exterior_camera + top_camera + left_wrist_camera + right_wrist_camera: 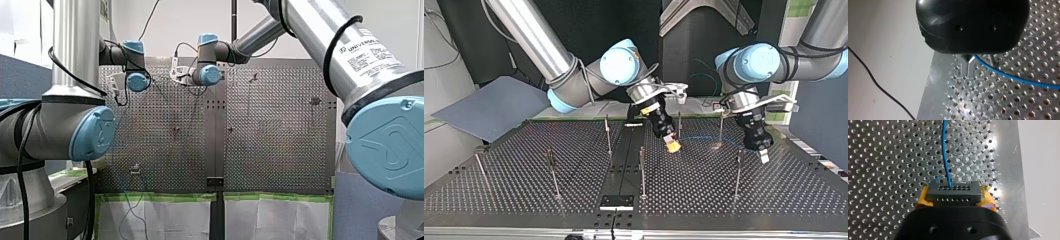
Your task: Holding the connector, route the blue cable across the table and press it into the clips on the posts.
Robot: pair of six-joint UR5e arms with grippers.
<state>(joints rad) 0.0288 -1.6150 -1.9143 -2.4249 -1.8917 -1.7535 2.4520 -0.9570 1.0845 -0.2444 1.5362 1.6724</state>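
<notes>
right gripper (pixel 954 198): yellow pads (pixel 922 198) are clamped on both ends of the black connector (pixel 953 191), no gap showing. the connector sits square between the pads, with its rows of holes facing away from the wrist. the blue cable (pixel 945 152) leaves the connector's far face and runs straight ahead over the perforated table (pixel 885 157).

left gripper (pixel 968 71): metal fingers are drawn together into one thin point, no gap visible, tips over the table holes. the cable comes out from under the black gripper body right beside the fingers and runs off sideways across the holes. can't tell whether it's actually pinched or only passing by. a thin metal post (pixel 993 60) stands just beyond the fingers, close to the cable. contact unclear.

top view: both grippers are low over the far half of the table, pointing down and well apart from each other. the right one is near the centre seam, the left one toward the view's right. the cable shows as a faint shallow arc between them, running past the two far posts (pixel 721 125) there. too faint to tell whether it sits in any clip. the near posts (pixel 642 170) stand upright closer to the camera, apart from the cable.

front view: both wrists are out at the far end of the table, side by side left of centre.
</notes>
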